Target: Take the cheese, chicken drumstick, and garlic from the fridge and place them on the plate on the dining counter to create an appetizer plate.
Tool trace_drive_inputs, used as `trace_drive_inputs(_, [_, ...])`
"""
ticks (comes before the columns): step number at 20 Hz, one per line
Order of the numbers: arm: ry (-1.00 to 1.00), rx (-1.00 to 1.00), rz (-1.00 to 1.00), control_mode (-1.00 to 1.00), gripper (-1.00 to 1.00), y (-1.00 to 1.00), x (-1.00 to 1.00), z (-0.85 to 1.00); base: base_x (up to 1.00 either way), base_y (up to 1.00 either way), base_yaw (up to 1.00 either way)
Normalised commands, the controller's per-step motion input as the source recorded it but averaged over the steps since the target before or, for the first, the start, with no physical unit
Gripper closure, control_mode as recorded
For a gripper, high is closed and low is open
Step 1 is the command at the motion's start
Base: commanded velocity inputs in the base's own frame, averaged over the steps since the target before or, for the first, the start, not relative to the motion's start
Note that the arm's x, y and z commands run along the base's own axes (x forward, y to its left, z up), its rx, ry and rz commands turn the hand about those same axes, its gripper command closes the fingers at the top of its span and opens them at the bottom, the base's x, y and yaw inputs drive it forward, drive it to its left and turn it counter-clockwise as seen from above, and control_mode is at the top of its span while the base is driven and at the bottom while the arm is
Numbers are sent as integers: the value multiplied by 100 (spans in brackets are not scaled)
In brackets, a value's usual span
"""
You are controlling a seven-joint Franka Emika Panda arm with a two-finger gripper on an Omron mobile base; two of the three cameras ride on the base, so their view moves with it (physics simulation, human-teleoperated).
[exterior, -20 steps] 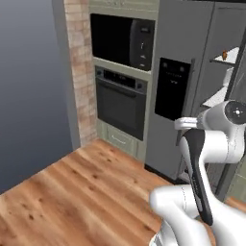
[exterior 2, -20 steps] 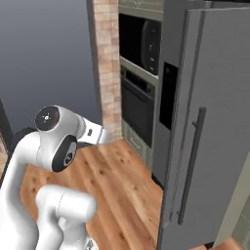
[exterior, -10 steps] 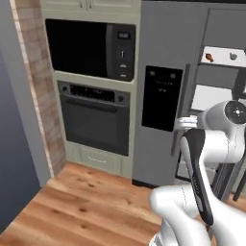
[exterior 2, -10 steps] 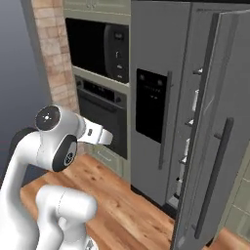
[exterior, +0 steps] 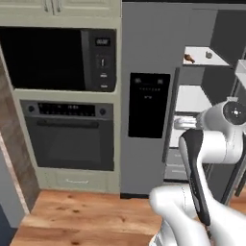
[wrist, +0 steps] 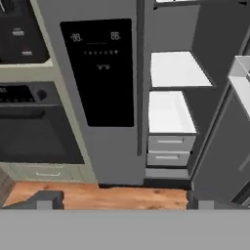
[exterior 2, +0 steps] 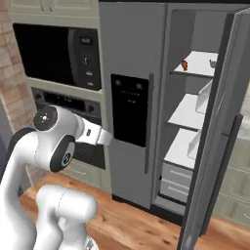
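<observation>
Both base views flank the arm, facing the fridge point(exterior: 149, 96).

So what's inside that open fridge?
On the fridge's top shelf lie a chicken drumstick and a small pale item; white shelves and drawers sit below. The closed left half stays hidden.

I can't read any text; fridge point(wrist: 97, 122) panel point(wrist: 100, 73) shows "88"-like digits, rest too blurry.
</observation>
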Motion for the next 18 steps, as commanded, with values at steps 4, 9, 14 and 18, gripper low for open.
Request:
trace_drive_inputs(4, [0, 0, 0, 100, -100, 0, 0, 0, 66, -8, -47])
trace_drive_inputs(9, [0, 0, 0, 100, -100, 0, 0, 0, 71, -3, -43])
trace_drive_inputs(14, [0, 0, 0, 100, -100, 0, 0, 0, 55, 1, -39])
trace_drive_inputs(18, [0, 0, 0, 100, -100, 0, 0, 0, 26, 0, -37])
